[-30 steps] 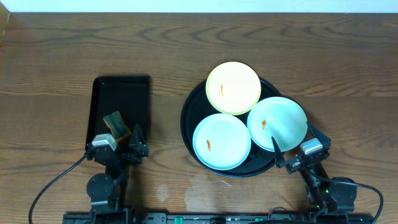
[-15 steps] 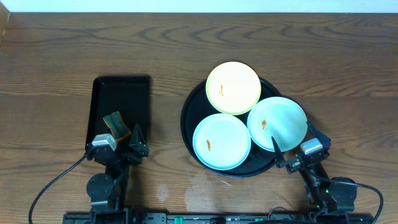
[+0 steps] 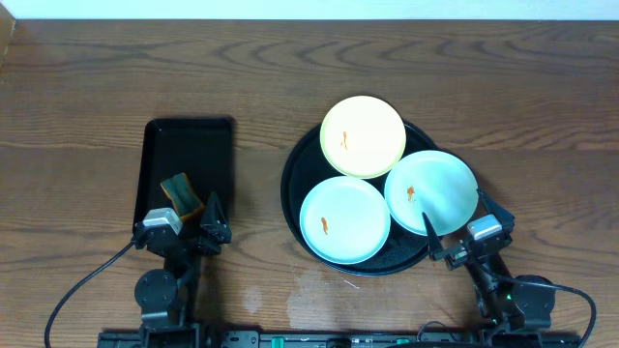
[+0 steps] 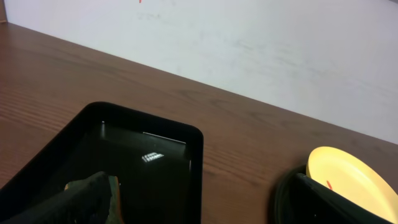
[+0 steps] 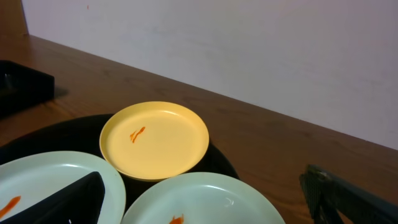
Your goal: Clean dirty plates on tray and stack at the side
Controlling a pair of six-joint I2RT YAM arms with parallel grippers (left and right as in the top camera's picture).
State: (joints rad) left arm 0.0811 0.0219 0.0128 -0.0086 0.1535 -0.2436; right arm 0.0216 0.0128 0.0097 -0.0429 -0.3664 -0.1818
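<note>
The three smeared plates are sitting on the round black tray on the worktop, while the left pincer, jaws apart, is hovering by the sponge in the small tray, probably to pick it up for wiping, and the right pincer, likewise spread and empty, is hovering at the nearest mint plate.

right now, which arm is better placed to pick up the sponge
Left. The left pincer, open, sits at the near end of the small rectangular tray, right beside the sponge. The right pincer is across the table by the round tray.
</note>
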